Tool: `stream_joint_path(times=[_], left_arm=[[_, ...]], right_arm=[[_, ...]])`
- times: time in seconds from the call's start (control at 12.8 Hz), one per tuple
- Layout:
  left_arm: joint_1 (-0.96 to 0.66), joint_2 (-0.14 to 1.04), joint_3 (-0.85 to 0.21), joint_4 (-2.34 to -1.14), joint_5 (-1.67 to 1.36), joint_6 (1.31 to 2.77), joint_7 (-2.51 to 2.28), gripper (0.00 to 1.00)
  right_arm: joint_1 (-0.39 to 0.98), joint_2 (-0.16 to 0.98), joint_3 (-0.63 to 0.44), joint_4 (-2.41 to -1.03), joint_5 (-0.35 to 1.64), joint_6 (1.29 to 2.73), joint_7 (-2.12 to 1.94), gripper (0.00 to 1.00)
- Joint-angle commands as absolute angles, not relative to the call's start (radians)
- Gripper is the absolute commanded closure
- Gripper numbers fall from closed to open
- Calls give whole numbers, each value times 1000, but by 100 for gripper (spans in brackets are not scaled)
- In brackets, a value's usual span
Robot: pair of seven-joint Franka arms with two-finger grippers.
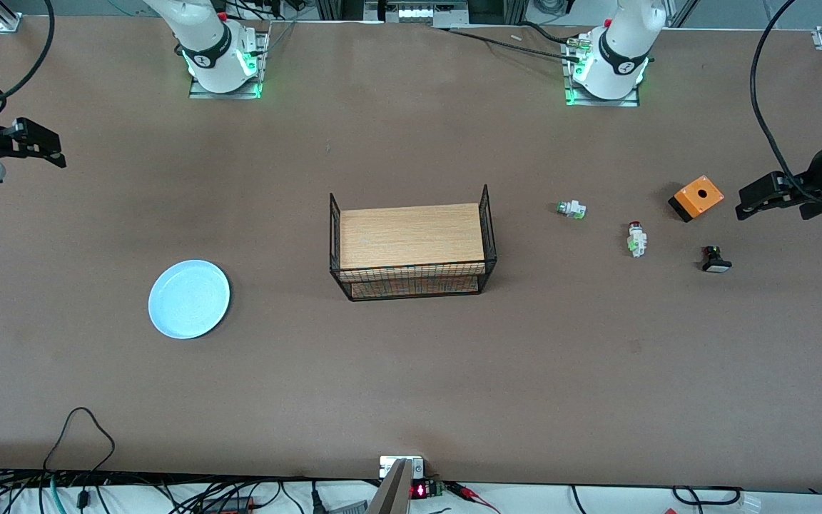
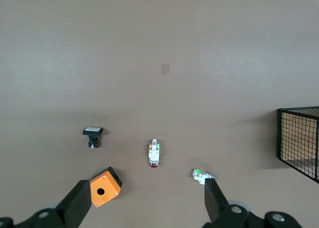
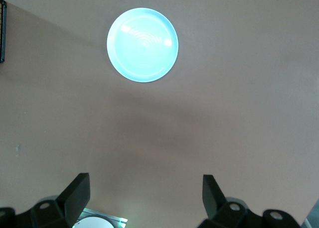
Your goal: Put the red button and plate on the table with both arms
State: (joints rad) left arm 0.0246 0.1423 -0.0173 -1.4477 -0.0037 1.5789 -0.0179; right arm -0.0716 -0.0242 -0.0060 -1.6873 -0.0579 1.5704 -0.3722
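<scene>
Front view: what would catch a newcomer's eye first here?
The wood-topped black wire rack at mid-table stands out first. The pale blue plate lies alone toward the right arm's end, nearer the camera than the rack. Toward the left arm's end, a bright orange box sits among small switches, the red button included, while the left claw and right claw hang open at the table's ends.

plate [image 1: 189, 298] lying on table [image 1: 411, 371] toward right arm's end | wire rack [image 1: 413, 243] sitting mid-table | red button [image 1: 636, 238] lying between green switch [image 1: 571, 209] and black switch [image 1: 715, 260] | orange box [image 1: 696, 198] sitting nearby
</scene>
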Motion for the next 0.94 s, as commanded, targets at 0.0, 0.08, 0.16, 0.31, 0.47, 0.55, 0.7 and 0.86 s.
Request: stream_joint_path(times=[0.0,0.08,0.16,0.31,0.47,0.55,0.7,0.86], left_arm=[[32,121,-18,-1470,-14,1582,-8,0],[31,121,-18,-1470,-15,1582,-6,0],[32,121,-18,-1470,-17,1582,-6,0],[31,121,-18,-1470,-18,1580,-8,0],[31,121,-18,-1470,-18,1578,-8,0],[32,121,-17,-1470,-17,1577,-8,0],[31,121,-17,-1470,-17,1577,-9,0],[32,121,-17,-1470,-17,1577,-9,0]], right_arm=[[-104,-89,20,-1766,-40,1566,-368,0],[-107,-80,20,-1744,-38,1562,-359,0],[-110,-68,18,-1709,-37,1566,-356,0],[-109,0,17,-1617,-38,1549,-357,0],[-110,12,17,-1608,-34,1548,-356,0],[-106,12,17,-1606,-41,1554,-356,0],[-104,12,20,-1605,-49,1554,-359,0],[-107,23,18,-1606,-51,1545,-364,0]])
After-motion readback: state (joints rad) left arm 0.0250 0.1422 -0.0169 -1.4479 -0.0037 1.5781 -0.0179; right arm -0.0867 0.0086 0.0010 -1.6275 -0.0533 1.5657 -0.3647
